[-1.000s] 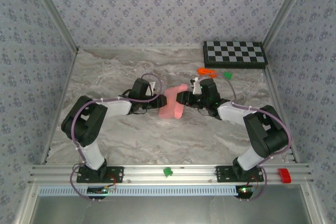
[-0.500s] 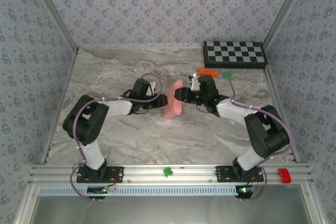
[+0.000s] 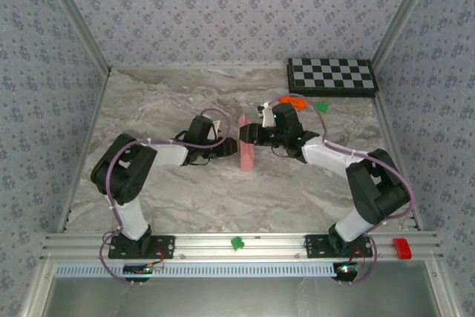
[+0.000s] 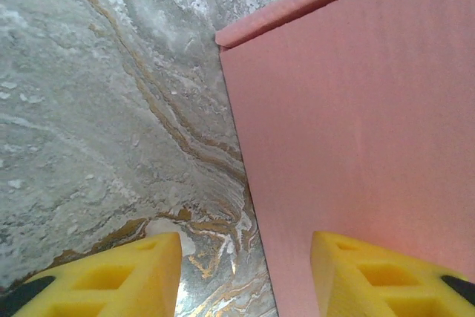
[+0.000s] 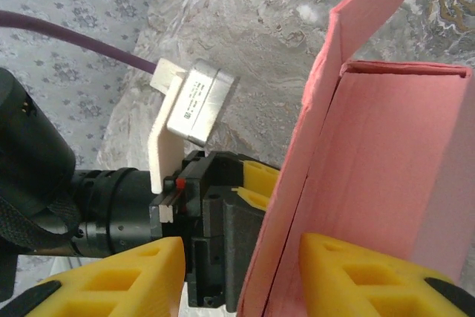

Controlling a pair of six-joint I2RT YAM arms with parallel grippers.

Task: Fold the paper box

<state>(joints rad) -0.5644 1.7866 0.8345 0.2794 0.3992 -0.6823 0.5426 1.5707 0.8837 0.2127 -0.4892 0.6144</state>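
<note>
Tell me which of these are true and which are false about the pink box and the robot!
1. The paper box is pink. True.
2. The box lies flat on the table. False: it stands up on its edge.
3. The checkerboard is right next to the arm bases. False: it lies in the far right corner.
4. The left fingers are spread apart. True.
5. The block near the right arm's base is blue. False: it is red.
</note>
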